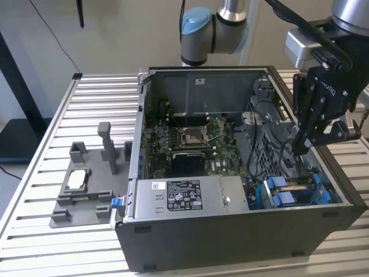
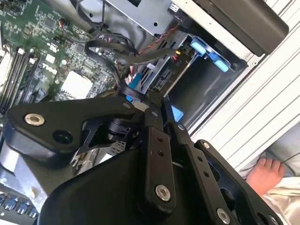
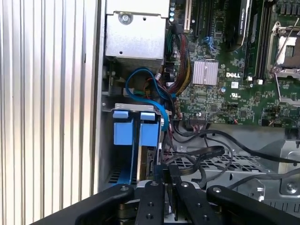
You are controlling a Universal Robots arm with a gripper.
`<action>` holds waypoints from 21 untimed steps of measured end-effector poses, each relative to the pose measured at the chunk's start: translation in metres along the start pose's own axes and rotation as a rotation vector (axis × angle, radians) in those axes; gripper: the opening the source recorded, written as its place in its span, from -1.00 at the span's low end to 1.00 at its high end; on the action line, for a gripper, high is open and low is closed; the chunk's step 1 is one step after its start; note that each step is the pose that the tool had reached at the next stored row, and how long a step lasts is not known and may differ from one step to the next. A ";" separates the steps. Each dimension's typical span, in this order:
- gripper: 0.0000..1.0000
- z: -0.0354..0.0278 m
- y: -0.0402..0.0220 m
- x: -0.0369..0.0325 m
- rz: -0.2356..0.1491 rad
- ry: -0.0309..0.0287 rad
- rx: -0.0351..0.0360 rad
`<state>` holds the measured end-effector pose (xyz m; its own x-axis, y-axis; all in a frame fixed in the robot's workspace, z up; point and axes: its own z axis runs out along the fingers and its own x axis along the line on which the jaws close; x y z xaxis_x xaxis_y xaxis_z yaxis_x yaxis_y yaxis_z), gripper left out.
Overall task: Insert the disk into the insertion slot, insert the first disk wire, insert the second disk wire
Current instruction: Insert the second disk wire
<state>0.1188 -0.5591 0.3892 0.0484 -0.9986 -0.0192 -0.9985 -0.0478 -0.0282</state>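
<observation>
Down at the drive bay (image 3: 131,107), my pincer (image 3: 168,172) sits pinched almost shut beside a black wire (image 3: 206,152); whether it grips a plug I cannot tell. The disk (image 3: 133,133) sits slotted close by. I judge slow, square alignment matters.

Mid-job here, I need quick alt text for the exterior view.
The arm's end effector reaches down into an open computer case at the exterior view's right, its tip close to the blue disk carrier. The case lies on a slatted metal table, with a grey fixture beside it at the exterior view's left.
</observation>
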 end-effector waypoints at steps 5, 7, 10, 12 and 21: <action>-0.68 0.0000 0.0017 0.0065 -0.014 -0.0006 0.0071; -0.68 0.0001 0.0017 0.0065 -0.014 -0.0007 0.0072; -0.68 0.0002 0.0017 0.0066 -0.014 -0.0006 0.0073; -0.68 0.0013 0.0018 0.0066 -0.014 -0.0006 0.0103; -0.68 0.0114 0.0021 0.0087 -0.015 -0.0051 0.0363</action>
<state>0.1174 -0.5676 0.3775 0.0631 -0.9977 -0.0236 -0.9960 -0.0614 -0.0648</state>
